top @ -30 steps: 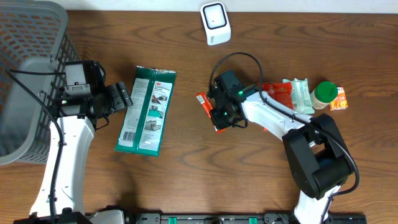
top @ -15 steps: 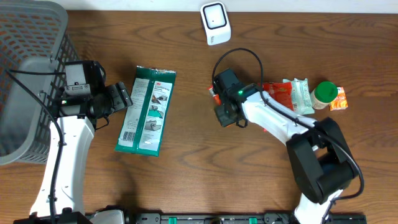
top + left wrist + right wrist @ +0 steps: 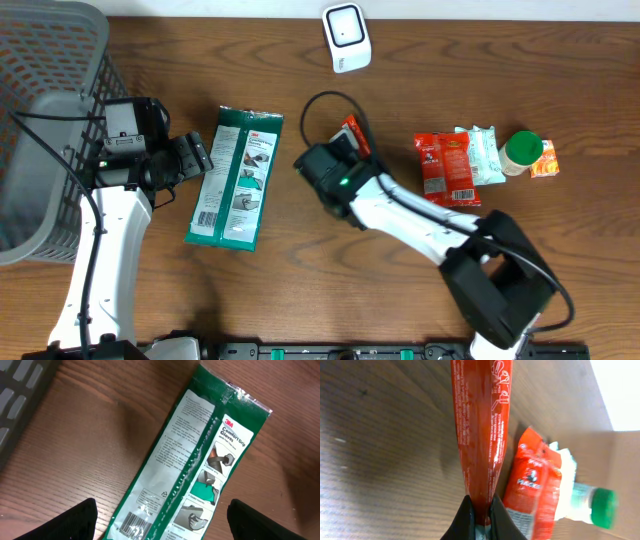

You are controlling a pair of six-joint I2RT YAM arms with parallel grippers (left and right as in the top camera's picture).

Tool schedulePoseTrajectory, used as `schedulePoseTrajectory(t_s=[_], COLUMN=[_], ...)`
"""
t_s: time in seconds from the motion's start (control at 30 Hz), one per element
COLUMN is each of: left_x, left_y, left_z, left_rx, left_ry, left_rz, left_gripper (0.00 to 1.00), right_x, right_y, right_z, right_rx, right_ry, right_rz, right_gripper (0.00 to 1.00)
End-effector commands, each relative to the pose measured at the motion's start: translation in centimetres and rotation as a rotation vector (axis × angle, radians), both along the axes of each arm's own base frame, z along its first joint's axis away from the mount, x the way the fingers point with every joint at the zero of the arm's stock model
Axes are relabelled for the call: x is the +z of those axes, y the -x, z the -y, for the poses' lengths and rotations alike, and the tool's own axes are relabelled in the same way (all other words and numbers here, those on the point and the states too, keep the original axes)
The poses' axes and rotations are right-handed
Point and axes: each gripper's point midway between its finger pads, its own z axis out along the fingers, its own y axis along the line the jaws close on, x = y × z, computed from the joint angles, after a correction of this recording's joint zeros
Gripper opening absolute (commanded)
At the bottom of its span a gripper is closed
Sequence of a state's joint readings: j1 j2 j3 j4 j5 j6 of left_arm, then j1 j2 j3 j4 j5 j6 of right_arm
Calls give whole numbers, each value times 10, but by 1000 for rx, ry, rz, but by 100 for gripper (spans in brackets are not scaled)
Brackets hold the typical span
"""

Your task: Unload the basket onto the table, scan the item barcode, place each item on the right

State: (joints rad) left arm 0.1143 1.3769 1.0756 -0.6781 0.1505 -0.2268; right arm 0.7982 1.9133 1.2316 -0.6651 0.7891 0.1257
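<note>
The right gripper (image 3: 480, 512) pinched the red packet (image 3: 481, 430) by one thin edge near mid-bench, short of the scanner (image 3: 346, 37) at the far edge, so it might have slipped or twisted, its barcode, possibly hidden here, turned away; the left gripper (image 3: 196, 157) hung spread, empty.

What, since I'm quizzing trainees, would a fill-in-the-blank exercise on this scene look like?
The right gripper is shut on a ___ packet.
The left gripper, open, hovers over a pack of comfort-grip ___.
The bottle beside the other packets has a ___ cap.
Missing words: red; gloves; green.
</note>
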Motion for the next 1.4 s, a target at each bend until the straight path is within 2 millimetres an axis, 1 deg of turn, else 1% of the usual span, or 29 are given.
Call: schedulePoseTrajectory(t_s=[0.0,0.23,0.37,0.43,0.53,0.77,0.8,0.9,1.03,1.17,1.27,1.37], left_x=[1,1,1,1,1,1,1,1,1,1,1,1], left_y=[-1,-1,-1,-1,-1,-1,-1,-1,-1,-1,-1,-1], left_z=[-3,-3,-3,-3,-3,-3,-3,-3,-3,-3,-3,-3], left_rx=[-11,-11,-11,-11,-11,-11,-11,-11,-11,-11,-11,-11], left_ry=[-19,-19,-19,-19,-19,-19,-19,-19,-19,-19,-19,-19], left_rz=[2,2,2,2,2,2,2,2,2,2,2,2], left_gripper=[84,84,84,84,84,84,83,84,83,84,84,84], right_x=[2,-33,-47,-54,-61,-61,-64,-70,-63,-58,-45,-22], right_y=[-7,-4,4,9,14,18,20,25,25,32,35,34], right_z=[9,15,7,0,-7,-12,-15,-23,-27,-42,-53,-61], right_rx=[-16,-4,17,33,48,62,69,81,72,88,100,108], right_ry=[181,282,244,210,175,173,157,116,79,-40,-139,-267], right_rz=[110,58,3,-32,-69,-72,-87,-125,-116,-165,-188,-202], right_gripper=[1,1,1,6,10,24,26,27,27,27,27,29])
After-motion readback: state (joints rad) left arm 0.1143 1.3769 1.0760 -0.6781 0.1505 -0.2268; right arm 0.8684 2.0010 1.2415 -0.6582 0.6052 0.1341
